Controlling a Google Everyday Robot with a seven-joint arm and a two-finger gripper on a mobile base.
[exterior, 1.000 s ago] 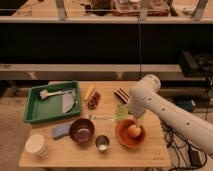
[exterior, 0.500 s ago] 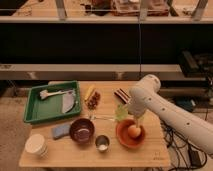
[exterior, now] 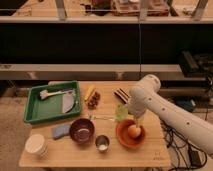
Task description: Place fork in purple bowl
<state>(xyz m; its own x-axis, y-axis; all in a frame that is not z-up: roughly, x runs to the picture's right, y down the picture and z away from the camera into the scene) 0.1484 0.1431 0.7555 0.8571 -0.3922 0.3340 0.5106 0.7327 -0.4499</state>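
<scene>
A light wooden desk (exterior: pixel 150 155) holds a round dark purple bowl (exterior: pixel 82 131) near its centre. A slender silvery metal fork (exterior: pixel 100 118) lies just beyond the bowl, outside it. At right, a white robot arm's end effector (exterior: pixel 137 123), fingers apart, hangs over a round orange bowl (exterior: pixel 122 140). A green plastic tray (exterior: pixel 50 118) sits far left.

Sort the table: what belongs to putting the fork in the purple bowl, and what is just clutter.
Job:
fork, lying on the table
purple bowl
claw, above the orange bowl

Clutter:
orange bowl
steel cup
green tray
blue sponge
</scene>
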